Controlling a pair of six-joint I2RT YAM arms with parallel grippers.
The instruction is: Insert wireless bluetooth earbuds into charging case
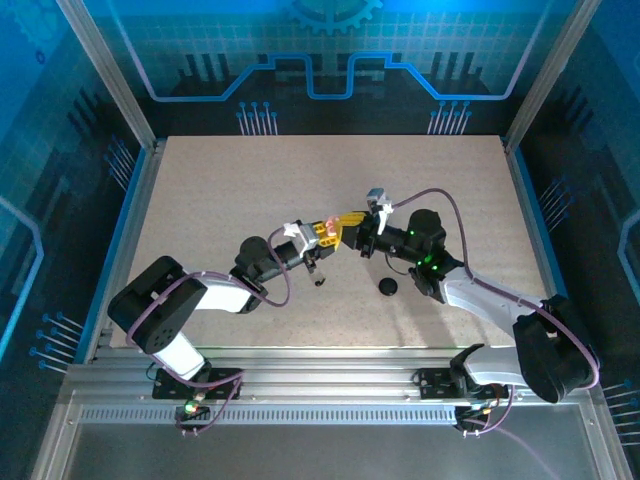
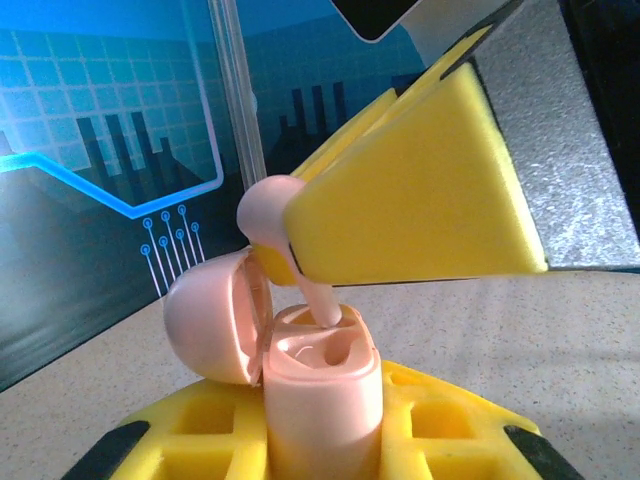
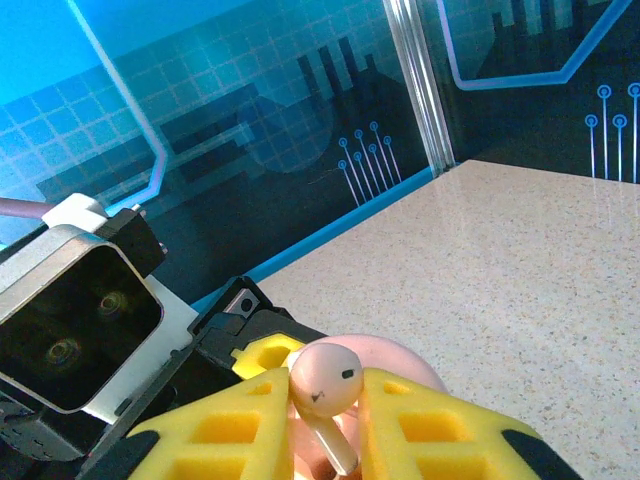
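Observation:
The charging case (image 2: 322, 400) is pink here, standing upright with its round lid (image 2: 205, 320) hinged open to the left. My left gripper (image 2: 322, 430) is shut on its body; it shows as a pink glow (image 1: 328, 226) in my left gripper (image 1: 322, 234) in the top view. A pink earbud (image 2: 268, 215) hangs over it, stem down, with the tip just over the sockets. My right gripper (image 3: 325, 410) is shut on that earbud's bulb (image 3: 325, 378), the open lid (image 3: 405, 362) just behind. Both grippers meet above the table's middle, the right gripper (image 1: 350, 222) tip to tip with the left.
On the speckled table (image 1: 250, 180) lie a small dark piece (image 1: 321, 281) under the left gripper and a round black puck (image 1: 388, 287) below the right wrist. The left arm's camera housing (image 3: 70, 320) sits close to the right gripper. Blue walls ring the table.

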